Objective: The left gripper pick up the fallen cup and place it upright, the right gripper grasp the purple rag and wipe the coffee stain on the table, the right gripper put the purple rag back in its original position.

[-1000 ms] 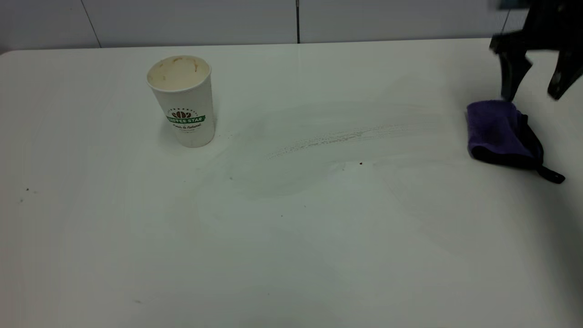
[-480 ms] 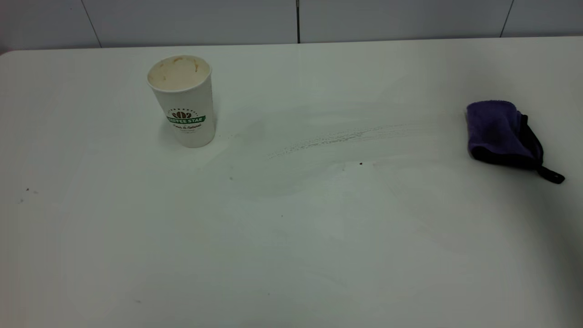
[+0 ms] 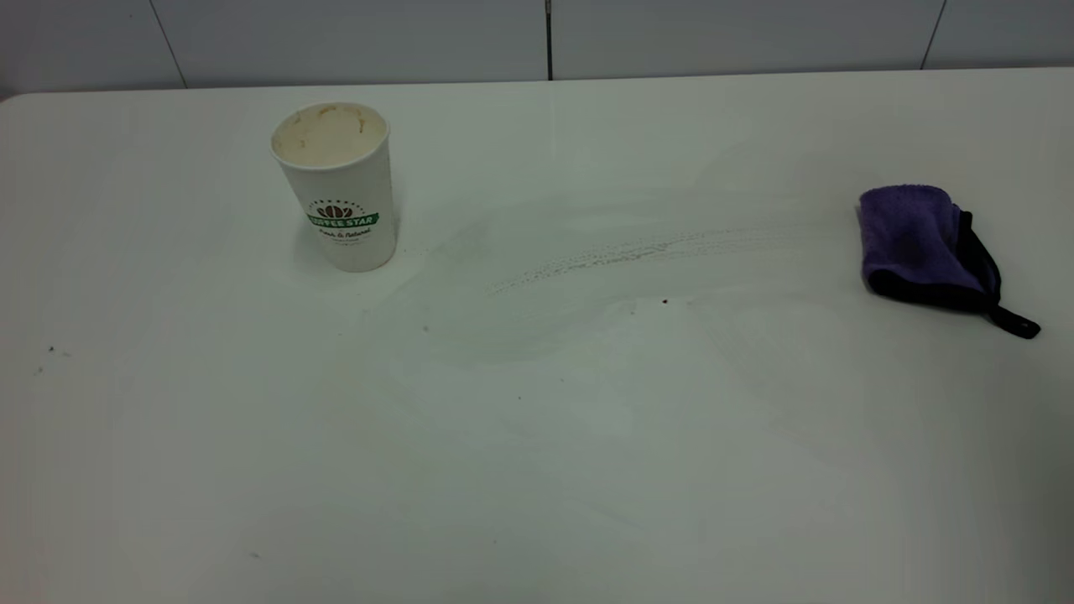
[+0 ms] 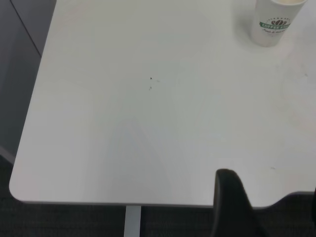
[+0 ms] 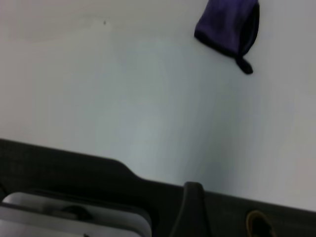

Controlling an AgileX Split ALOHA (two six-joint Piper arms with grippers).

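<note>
Judging from how things lie, we take the work to be all but finished, and the step in hand to be parking both arms clear of the table (image 3: 537, 470).

Taking the exterior view as a clock face centred on the tabletop, the white COFFEE STAR paper cup (image 3: 340, 189) stands upright at about 10 o'clock, mouth up, with brown smears inside. The purple rag (image 3: 919, 243) lies bunched at about 3 o'clock, near the table's edge, with its black loop strap (image 3: 1015, 323) trailing toward 4 o'clock. Nothing touches either of them.

We see no dark coffee stain. Between cup and rag runs only a faint damp streak (image 3: 621, 256), and just toward 5 o'clock of it sits a tiny dark speck (image 3: 664, 300).

Neither arm shows in the exterior view. The left gripper (image 4: 232, 207) hangs over the table's edge, well apart from the cup, and holds nothing we can see. The right gripper (image 5: 193, 207) also sits off the table's edge, well apart from the rag. The left pincer is open; we cannot tell whether the right one is open or closed.

To finish well, we would:
- keep each arm on its own side, so the light, empty cup is not knocked over;
- keep clear of the rag and its strap, which could snag;
- judge whether the speck warrants another pass. If it does, we would take the rag from above at its thick fold.
</note>
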